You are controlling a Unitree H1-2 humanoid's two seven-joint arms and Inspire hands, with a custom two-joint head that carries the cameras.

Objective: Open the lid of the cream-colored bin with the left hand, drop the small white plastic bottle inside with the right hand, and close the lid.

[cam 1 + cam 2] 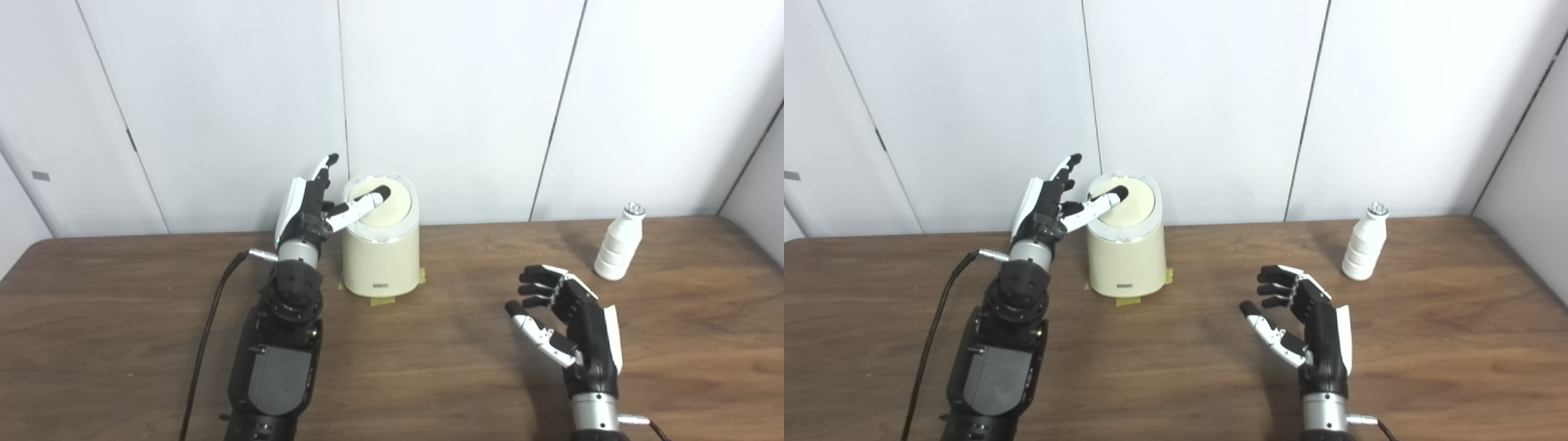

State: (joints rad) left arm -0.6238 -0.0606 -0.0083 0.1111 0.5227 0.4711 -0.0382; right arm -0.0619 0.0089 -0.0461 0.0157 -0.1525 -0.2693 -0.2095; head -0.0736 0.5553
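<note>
Bin (381, 257) left on table (429, 367); bottle (618, 245) far right.

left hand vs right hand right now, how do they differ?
The left hand is raised beside the cream-colored bin, thumb lying on its lid; the right hand hangs over bare table, touching nothing. The left hand's fingers point up and away; the right hand's curl leftward, short of the white bottle. Both hold nothing, fingers apart.

white panelled wall (453, 92) – dark seams; wood table (429, 367)
</note>
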